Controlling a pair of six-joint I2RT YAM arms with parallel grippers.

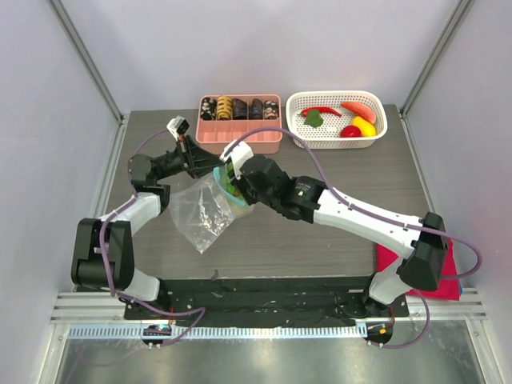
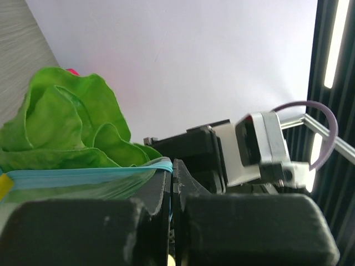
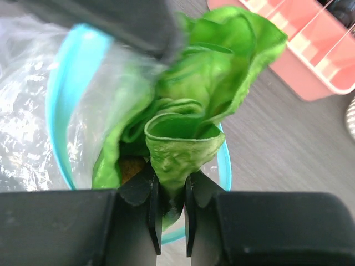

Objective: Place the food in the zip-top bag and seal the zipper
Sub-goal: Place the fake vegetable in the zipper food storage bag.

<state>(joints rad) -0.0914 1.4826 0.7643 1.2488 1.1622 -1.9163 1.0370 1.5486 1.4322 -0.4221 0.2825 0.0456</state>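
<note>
Just in front of the pink tray [image 1: 240, 138], near its left half and lifted off the tabletop [image 1: 320, 240]: the zip-top bag [image 1: 204, 214], with mouth up beside the tray's front wall and closed corner hanging away from the tray, so with long axis slanting from the tray toward the arm bases. Pinched at the mouth's left end by the left end effector [image 2: 172, 166], with jaws pressed together on the zipper [image 2: 83, 174]. Clamped by its stem in the right end effector [image 3: 169, 194]: the lettuce [image 3: 216, 72], with leaves pointing toward the tray, lower part inside the bag mouth and frilled top above the blue strip. Little gap between both end effectors and the tray's front wall; wider bare tabletop on the side of the bag away from the tray. From the right wrist only: the strip spread into an open loop around the lettuce, plus one corner of the tray close behind. From the left wrist only: the strip edge-on, running straight into the closed jaws, with leaves standing over it. From the top view only: dark rolls [image 1: 240, 108] in the tray's compartments and, just right of the tray, the white basket [image 1: 336, 144] with red chili [image 1: 320, 110], tomato [image 1: 350, 131], yellow piece [image 1: 364, 126] and orange piece [image 1: 356, 108].
</note>
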